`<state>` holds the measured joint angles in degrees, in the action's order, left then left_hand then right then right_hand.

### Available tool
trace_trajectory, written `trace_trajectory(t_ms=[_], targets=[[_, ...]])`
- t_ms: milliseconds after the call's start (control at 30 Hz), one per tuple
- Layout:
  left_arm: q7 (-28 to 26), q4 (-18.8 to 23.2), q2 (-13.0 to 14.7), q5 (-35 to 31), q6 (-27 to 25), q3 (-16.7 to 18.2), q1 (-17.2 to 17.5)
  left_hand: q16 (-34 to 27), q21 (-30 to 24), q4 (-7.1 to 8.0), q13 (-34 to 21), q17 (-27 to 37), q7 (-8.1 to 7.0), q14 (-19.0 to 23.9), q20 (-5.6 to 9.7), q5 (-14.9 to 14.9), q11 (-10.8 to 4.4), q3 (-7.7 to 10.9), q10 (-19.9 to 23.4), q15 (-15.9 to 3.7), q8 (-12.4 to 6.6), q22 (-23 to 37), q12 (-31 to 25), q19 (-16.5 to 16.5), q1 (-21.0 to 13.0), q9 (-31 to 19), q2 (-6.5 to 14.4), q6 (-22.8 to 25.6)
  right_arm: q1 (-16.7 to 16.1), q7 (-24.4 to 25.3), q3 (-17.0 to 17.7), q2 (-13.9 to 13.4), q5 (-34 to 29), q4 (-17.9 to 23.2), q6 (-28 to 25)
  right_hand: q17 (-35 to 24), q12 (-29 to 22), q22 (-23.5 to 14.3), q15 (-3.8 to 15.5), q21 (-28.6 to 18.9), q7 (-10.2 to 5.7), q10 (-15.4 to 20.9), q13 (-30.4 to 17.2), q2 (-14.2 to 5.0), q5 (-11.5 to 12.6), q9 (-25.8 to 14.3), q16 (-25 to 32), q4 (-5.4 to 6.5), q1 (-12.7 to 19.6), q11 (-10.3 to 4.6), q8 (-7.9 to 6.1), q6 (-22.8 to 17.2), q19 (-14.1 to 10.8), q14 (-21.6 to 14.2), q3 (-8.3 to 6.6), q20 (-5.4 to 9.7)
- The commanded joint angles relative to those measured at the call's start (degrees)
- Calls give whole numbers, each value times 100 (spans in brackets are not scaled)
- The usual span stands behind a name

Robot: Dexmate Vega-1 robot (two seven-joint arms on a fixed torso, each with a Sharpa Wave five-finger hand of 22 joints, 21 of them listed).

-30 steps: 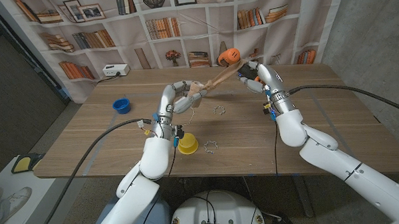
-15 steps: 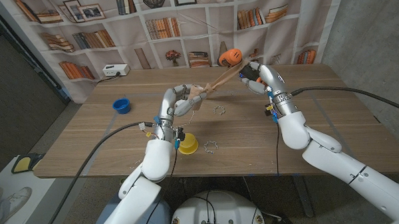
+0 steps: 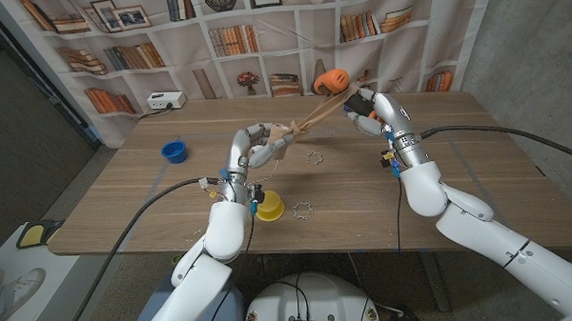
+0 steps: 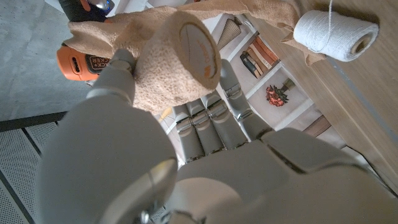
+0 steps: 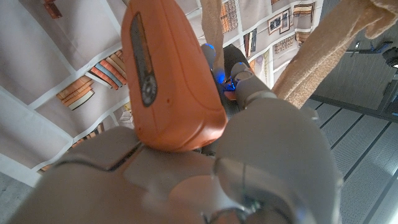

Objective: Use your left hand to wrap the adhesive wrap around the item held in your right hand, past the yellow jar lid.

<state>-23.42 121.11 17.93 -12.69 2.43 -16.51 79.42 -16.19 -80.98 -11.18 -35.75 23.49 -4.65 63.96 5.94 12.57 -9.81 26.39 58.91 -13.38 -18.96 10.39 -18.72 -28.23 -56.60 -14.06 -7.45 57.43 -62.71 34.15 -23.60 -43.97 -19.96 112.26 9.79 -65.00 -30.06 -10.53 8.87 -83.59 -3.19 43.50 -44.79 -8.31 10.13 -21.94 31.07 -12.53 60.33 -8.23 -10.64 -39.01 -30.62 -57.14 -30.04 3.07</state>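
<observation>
Even, fairly bright indoor light covers the bench [image 3: 363, 177] in the head view, with soft, short shadows under the arms and no hard glare. Straight edges bow toward the corners, a wide-lens warp. In the left wrist view the roll [image 4: 180, 56] is sharp while the near hand [image 4: 205, 168] is soft. In the right wrist view the orange tool [image 5: 168, 74] looms close, slightly blurred.
</observation>
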Motion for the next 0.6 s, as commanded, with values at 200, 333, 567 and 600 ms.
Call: trace_trajectory(t_ms=[200,333,567,600], targets=[[-58,-13,-30,12,-52,0,27,20,-55,153,-18,18,-6,4,25,-7,-13,189,0,-6,-5,-1,19,5,-1118,-96,1201,76,-243,65,160,-168,-20,238,48,-3,-28,-22,399,-336,-329,111,-16,-235,-14,-26,-21,683,-138,-53,-38,-356,-22,-40,-717,884],[-72,-27,-30,-19,-72,20,-18,20,-51,147,-27,18,-8,8,35,-9,-8,189,-6,-12,-4,-6,22,0,-1123,-99,1196,82,-316,65,173,-219,-48,300,33,-4,-27,-22,400,-335,-324,113,-15,-235,-14,-26,-20,682,-137,-48,-41,-365,-22,-42,-718,884],[23,-42,8,11,-65,17,-122,20,-46,142,-12,23,-4,6,37,-10,-17,190,15,-10,1,-11,33,-3,-1128,-99,1188,86,-451,156,205,-285,-145,416,11,3,-29,-18,398,-327,-335,113,-23,-233,-14,-26,-29,686,-142,-49,-38,-360,-10,-31,-720,880],[36,-52,11,12,-55,9,-147,20,-43,151,-16,23,-5,9,35,-11,-16,190,7,2,4,-11,34,3,-1119,-99,1196,82,-460,155,206,-298,-151,430,16,1,-29,-18,399,-326,-330,113,-23,-232,-14,-26,-27,688,-144,-50,-40,-363,-7,-33,-719,880]])
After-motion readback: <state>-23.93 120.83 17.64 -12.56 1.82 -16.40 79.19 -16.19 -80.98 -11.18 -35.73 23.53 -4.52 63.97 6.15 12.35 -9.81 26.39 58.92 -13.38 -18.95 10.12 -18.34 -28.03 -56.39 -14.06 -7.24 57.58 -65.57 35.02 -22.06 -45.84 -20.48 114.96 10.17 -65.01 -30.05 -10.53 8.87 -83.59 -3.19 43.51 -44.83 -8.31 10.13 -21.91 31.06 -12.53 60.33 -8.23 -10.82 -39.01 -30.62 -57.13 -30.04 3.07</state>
